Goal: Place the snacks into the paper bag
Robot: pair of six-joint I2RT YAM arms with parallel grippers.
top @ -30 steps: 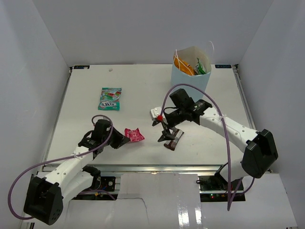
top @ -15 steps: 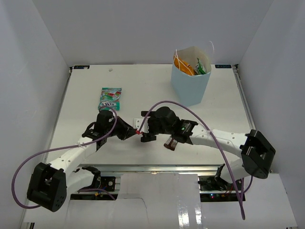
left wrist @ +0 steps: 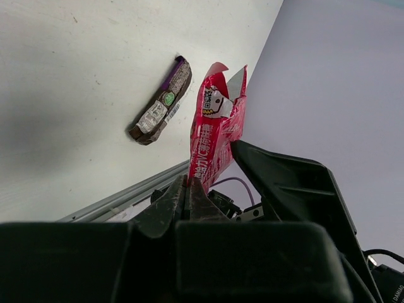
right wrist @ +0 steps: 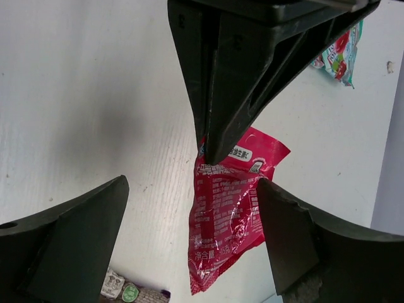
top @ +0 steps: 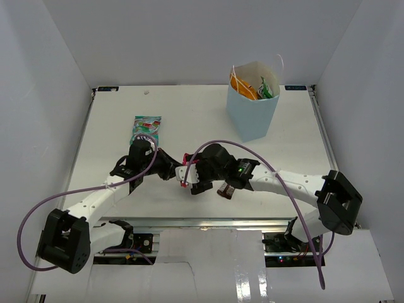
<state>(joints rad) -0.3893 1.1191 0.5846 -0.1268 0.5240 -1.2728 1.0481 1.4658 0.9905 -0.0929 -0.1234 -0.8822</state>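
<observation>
The paper bag (top: 252, 115) stands upright on the counter (top: 189, 107). Well to its near left the left gripper (left wrist: 189, 188) pinches the small pink packet (right wrist: 228, 208) tight, the right gripper (right wrist: 189, 218) gaping wide around it; the dark brown bar (left wrist: 161, 104) lies just beside, toward the bag.

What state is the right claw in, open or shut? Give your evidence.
The right claw is open: its fingers stand wide apart either side of the small pink packet, which the left claw pinches.

The gap between the right gripper's (right wrist: 189, 189) spread fingers is occupied by the packet (right wrist: 222, 211) and left gripper (right wrist: 211, 146); the bar (left wrist: 161, 104) lies near.
</observation>
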